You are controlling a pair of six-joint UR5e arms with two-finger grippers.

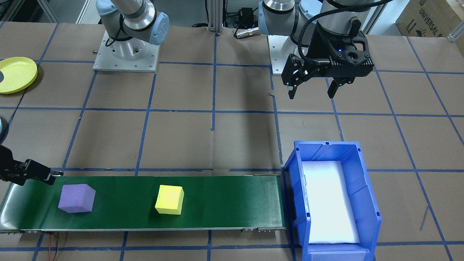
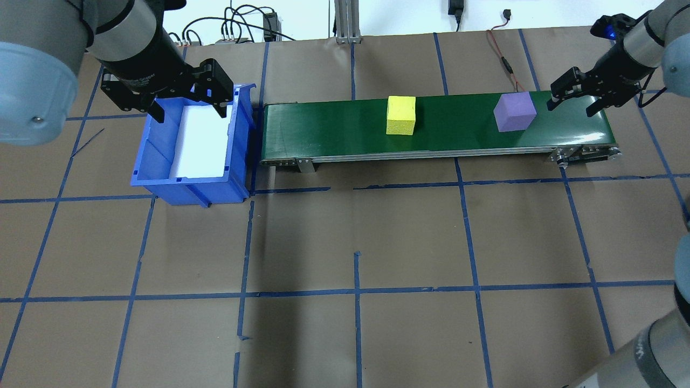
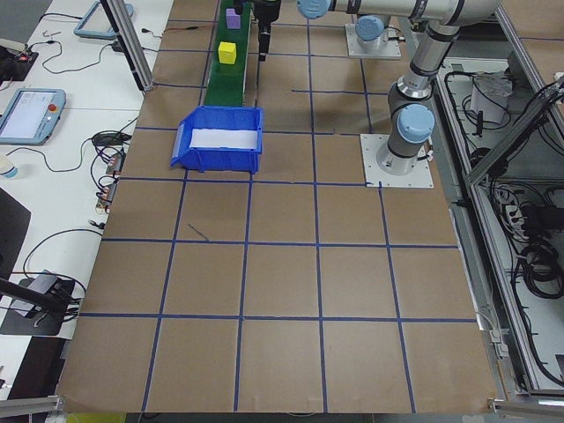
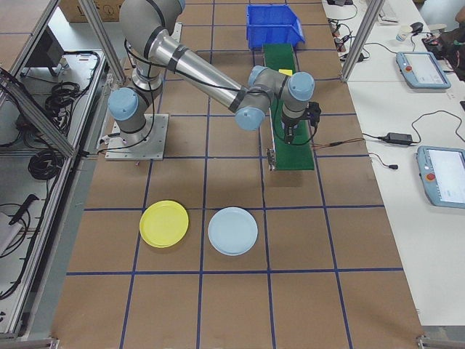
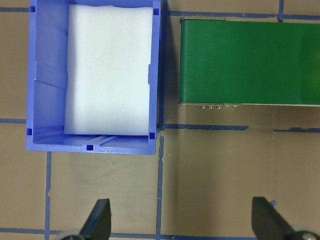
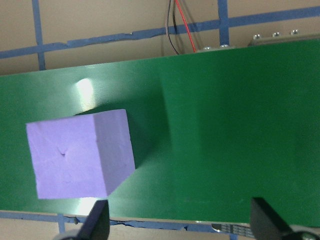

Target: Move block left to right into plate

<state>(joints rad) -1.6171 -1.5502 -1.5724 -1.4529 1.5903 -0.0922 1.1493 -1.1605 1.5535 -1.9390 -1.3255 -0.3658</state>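
Note:
Two foam blocks sit on the green conveyor belt (image 2: 458, 124): a purple block (image 2: 515, 111) near its right end and a yellow block (image 2: 401, 115) at the middle. My right gripper (image 2: 574, 105) hovers open over the belt's right end, just beside the purple block (image 6: 80, 155), with nothing between its fingers. The yellow plate (image 4: 164, 223) lies on the table well away from the belt, also seen as the plate (image 1: 14, 74) at the frame's edge. Holding nothing, my left gripper (image 2: 188, 110) hangs open above the table beside the blue bin (image 2: 156, 161).
The blue bin (image 1: 366, 195) with a white foam liner stands against the belt's left end. A light-blue plate (image 4: 232, 230) lies next to the yellow one. Red and black wires (image 2: 506, 59) run behind the belt. Blue tape lines grid the brown table.

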